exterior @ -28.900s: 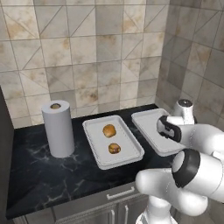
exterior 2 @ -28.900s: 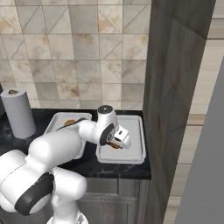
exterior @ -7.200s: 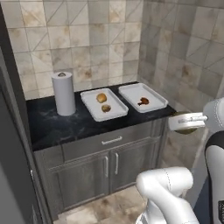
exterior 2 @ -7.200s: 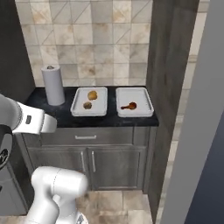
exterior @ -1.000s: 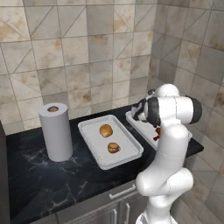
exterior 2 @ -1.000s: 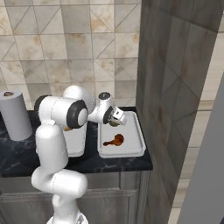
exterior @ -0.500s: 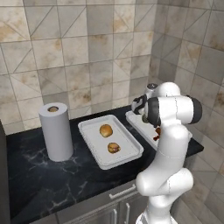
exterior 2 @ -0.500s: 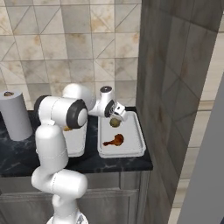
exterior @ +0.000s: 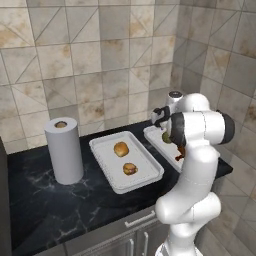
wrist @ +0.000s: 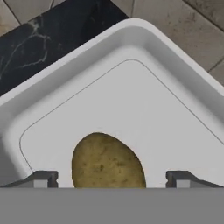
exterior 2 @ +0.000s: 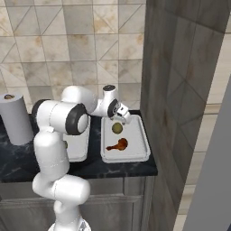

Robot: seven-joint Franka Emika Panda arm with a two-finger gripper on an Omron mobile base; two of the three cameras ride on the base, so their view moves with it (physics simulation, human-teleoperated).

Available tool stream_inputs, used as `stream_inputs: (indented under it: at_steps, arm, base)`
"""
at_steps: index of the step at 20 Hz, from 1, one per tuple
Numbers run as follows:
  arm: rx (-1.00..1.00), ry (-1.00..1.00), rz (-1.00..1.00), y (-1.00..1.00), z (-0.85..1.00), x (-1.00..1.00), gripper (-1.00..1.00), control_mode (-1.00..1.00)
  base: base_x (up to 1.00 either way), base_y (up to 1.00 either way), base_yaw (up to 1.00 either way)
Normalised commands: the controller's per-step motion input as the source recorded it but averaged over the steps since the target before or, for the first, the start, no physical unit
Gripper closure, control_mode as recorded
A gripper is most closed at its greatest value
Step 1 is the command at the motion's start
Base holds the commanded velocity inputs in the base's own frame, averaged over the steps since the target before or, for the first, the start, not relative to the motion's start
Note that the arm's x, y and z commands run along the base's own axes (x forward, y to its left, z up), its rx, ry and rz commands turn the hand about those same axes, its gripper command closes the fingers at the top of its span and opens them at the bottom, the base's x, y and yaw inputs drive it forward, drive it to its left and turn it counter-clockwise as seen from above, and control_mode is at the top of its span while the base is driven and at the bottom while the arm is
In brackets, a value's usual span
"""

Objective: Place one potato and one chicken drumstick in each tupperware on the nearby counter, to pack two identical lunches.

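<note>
On the dark marbled surface (exterior: 60,205), a smooth white tupperware (exterior 2: 140,145) held a lumpy potato (wrist: 107,162) and a brown drumstick (exterior 2: 118,145). End effector (wrist: 111,178) fingers were spread apart above the potato.

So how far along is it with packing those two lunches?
The right tupperware looks packed: a potato and a chicken drumstick lie in it. The gripper hangs open above that potato, holding nothing. The left tupperware has two roundish brown items; whether it holds a potato and a drumstick is unclear.
</note>
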Motion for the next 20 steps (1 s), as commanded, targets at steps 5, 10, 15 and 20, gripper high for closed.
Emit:
stream_inputs:
  at_steps: [5,10,15,20]
  arm:
    - [-0.02,-0.02,0.02,0.33,0.4,-1.0,-1.0,-1.0]
    - [-0.1,-0.17,0.1,0.6,0.67,-1.0,-1.0,-1.0]
    - [-0.09,-0.29,0.1,0.27,0.99,-0.95,-1.0,-1.0]
    - [-0.01,-0.26,0.08,0.07,1.0,-0.93,-1.0,-1.0]
  base:
    - [0.0,0.0,0.0]
    - [0.0,0.0,0.0]
    - [0.0,0.0,0.0]
    - [0.0,0.0,0.0]
